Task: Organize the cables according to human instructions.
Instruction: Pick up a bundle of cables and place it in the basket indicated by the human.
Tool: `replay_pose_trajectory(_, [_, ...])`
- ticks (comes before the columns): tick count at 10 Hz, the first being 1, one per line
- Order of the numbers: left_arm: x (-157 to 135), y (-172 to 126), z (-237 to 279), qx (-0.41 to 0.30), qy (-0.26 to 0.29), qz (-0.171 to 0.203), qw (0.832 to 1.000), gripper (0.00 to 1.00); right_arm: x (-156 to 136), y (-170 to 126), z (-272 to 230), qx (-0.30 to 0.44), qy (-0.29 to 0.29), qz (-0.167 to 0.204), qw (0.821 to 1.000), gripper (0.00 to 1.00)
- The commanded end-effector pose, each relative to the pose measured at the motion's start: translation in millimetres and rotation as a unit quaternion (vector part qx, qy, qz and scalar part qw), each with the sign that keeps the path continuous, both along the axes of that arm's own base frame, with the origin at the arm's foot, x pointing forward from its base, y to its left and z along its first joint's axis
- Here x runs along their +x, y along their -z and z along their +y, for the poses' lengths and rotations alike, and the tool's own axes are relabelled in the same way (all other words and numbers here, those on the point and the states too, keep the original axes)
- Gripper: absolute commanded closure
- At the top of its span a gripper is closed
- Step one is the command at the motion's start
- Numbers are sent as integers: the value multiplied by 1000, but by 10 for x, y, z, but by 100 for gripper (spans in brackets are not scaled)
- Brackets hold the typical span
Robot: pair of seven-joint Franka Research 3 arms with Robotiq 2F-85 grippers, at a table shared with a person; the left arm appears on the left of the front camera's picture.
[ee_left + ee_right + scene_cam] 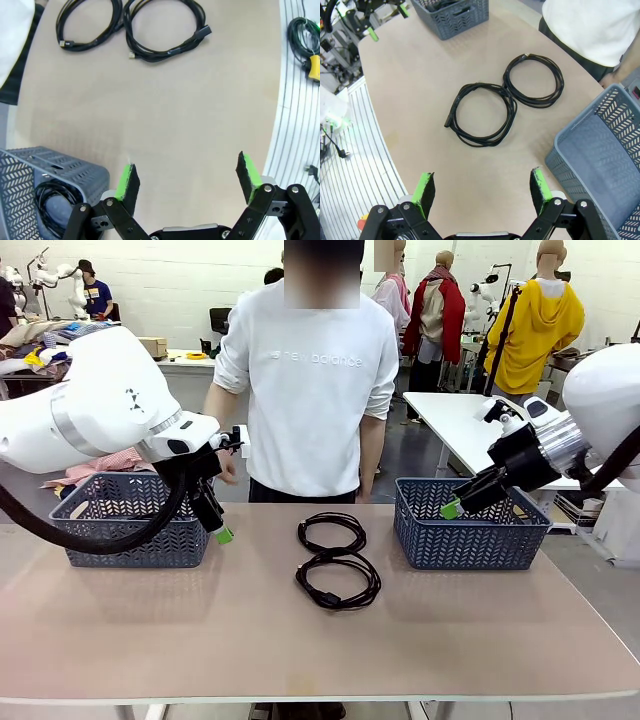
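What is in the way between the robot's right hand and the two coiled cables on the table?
Nothing visible. Bare table lies between the open right hand and the nearer coil and the farther coil; the near basket stands aside.

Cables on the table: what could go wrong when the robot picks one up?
The near cable and the far cable touch, so lifting one might drag the other along. They lie flat, so the open left gripper or right gripper may pinch only one strand, and the coil could droop open. A drooping loop might snag the rim of the right basket.
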State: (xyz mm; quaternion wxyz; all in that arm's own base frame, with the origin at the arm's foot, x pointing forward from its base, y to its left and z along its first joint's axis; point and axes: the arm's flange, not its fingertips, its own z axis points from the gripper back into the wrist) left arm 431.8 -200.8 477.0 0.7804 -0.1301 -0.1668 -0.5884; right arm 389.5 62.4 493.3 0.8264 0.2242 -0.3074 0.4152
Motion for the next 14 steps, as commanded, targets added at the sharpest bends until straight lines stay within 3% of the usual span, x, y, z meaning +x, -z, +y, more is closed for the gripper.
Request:
replay_pose_trajectory(1, [20,-21,12,-1,0,4,1000,0,34,7,1,11,-11,-10,1000,0])
replay_pose_trajectory(14, [0,0,0,0,0,0,1000,0,34,7,1,11,-11,-10,1000,0])
